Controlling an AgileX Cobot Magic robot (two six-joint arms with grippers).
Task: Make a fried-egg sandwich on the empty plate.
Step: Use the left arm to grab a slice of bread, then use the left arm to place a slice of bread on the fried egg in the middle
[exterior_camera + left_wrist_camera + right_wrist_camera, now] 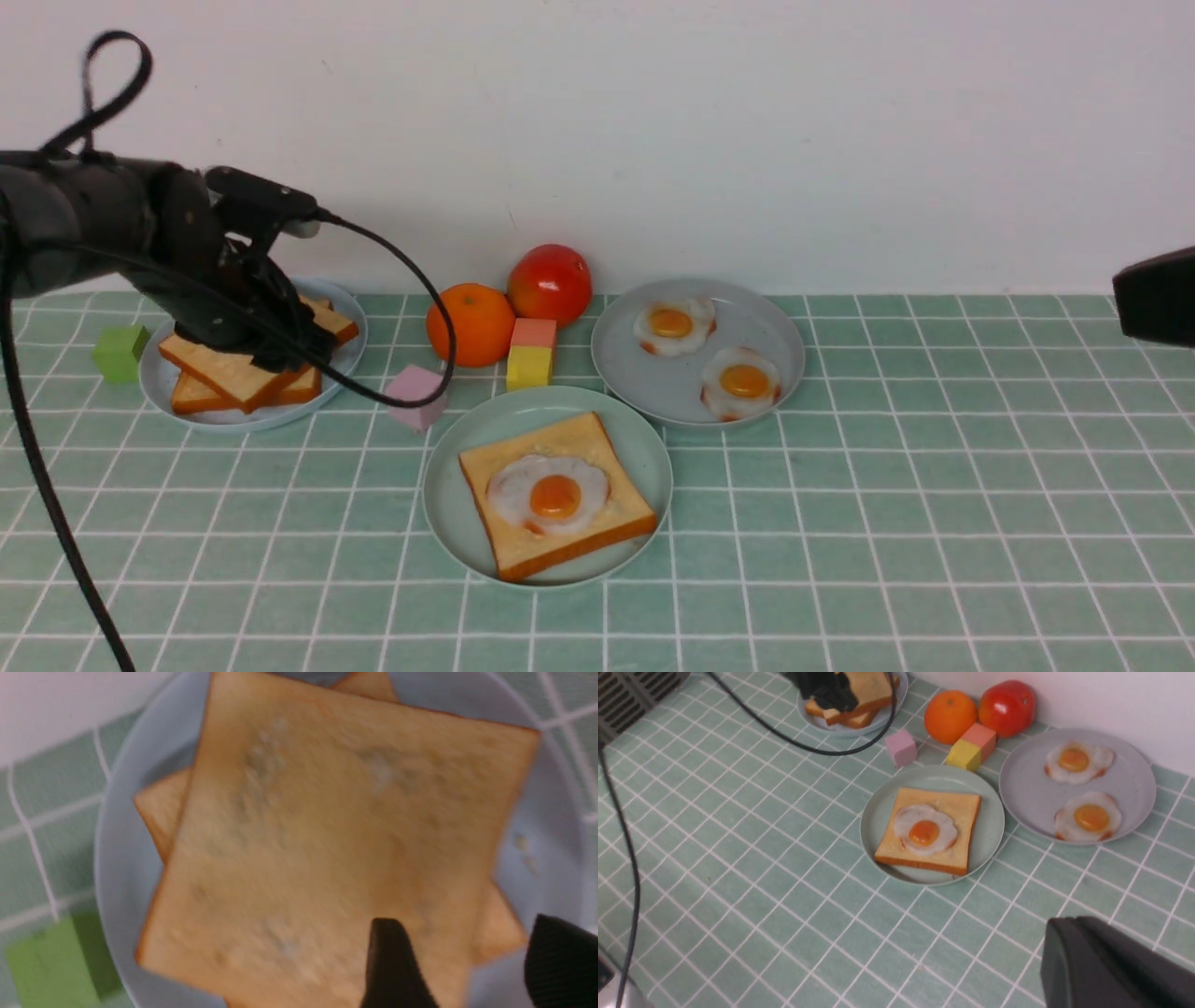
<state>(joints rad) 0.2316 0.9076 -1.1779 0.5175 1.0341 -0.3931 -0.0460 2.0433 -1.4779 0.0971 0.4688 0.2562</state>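
The mint-green plate (644, 439) lies at the centre with one toast slice (607, 518) on it and the fried egg (551, 493) on top. They also show in the right wrist view: plate (990, 812), toast (952, 807), egg (924, 830). Two more toast slices are stacked on a grey-blue plate (224, 417) at the left. My left gripper (280, 345) is low over that stack and open (467, 952). One finger (392, 961) is over the top slice (327, 826). The other finger (560, 961) is beyond its edge, over the plate (537, 812). My right gripper (1158, 294) hovers at the far right, shut and empty (1064, 952).
A second grey-blue plate (775, 336) at the back right holds two smaller eggs (674, 323) (742, 381). An orange (470, 324), a tomato (550, 283), a yellow-and-pink block (531, 355) and a pink cube (416, 396) stand behind the mint plate. A green cube (119, 353) is at the far left. The left arm's cable (420, 280) hangs near the orange.
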